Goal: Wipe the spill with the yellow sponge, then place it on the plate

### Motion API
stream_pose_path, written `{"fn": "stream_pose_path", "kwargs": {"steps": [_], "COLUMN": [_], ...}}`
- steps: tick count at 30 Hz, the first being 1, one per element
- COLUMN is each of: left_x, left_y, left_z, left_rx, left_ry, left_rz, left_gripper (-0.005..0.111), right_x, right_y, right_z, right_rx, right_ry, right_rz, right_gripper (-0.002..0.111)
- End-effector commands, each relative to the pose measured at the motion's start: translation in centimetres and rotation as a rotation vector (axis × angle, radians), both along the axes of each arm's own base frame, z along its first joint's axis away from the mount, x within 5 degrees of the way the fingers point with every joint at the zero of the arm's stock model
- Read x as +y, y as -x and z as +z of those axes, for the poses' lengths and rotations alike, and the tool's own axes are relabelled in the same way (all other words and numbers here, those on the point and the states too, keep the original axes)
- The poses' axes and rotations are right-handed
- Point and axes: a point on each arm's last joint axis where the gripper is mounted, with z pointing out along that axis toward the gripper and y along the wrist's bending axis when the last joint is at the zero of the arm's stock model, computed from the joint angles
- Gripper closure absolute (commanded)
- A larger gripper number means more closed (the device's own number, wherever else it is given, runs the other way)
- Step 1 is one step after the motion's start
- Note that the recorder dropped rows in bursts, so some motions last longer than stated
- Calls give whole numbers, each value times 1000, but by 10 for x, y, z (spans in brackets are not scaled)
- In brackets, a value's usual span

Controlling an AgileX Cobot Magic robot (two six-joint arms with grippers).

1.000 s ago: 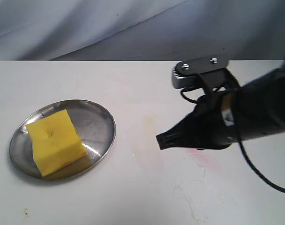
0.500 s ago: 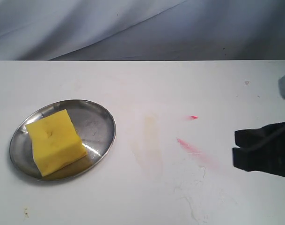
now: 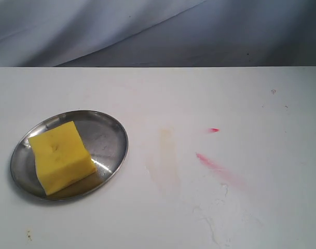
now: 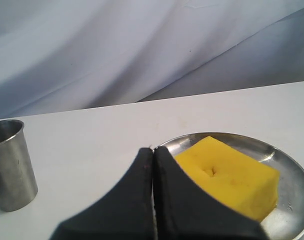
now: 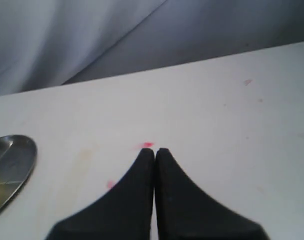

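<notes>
The yellow sponge (image 3: 60,157) lies on the silver plate (image 3: 108,135) at the left of the table; the left wrist view shows the sponge (image 4: 226,175) on the plate (image 4: 286,165) too. Only a faint yellowish-tan smear (image 3: 167,158) marks where the spill was, also seen as a pale smear (image 5: 82,162) in the right wrist view. Neither gripper appears in the exterior view. My left gripper (image 4: 153,150) is shut and empty, held high, well back from the plate. My right gripper (image 5: 155,151) is shut and empty high above the bare table, well away from the red marks (image 5: 147,145).
Thin red streaks (image 3: 215,165) and a small red dot (image 3: 214,129) lie right of the smear. A metal cup (image 4: 9,165) stands beside the plate in the left wrist view. Grey cloth (image 3: 147,31) hangs behind the table's far edge.
The right arm has pulled back to the right and left the exterior view. The sponge and plate have not moved.
</notes>
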Motion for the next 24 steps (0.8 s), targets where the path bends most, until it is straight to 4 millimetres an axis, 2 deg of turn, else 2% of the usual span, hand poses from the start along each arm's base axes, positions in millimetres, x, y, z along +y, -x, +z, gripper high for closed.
{"fn": "stream_pose_path", "kwargs": {"steps": [1,4,9,15,24], "left_x": [0,0,0,0,0], "left_y": [0,0,0,0,0], "left_z": [-1,-1,-1,-1,-1], "left_rx": [-5,-5,-5,-5,-5], "left_ry": [1,1,1,1,1], "left_rz": [0,0,0,0,0], "left_gripper": [107,107,107,107,107], "right_x": [-13,-19,-23,-24,-24], "right_y": [14,23,32,32,31], "right_z": [-11,-20,-21,-27,-25], "right_rx": [-132,-204,-302,-276,-297], "right_ry": [35,114,145,185,181], "right_rz": [-82,-127,-170,-179,-181], "right_gripper": [108,108,108,108,108]}}
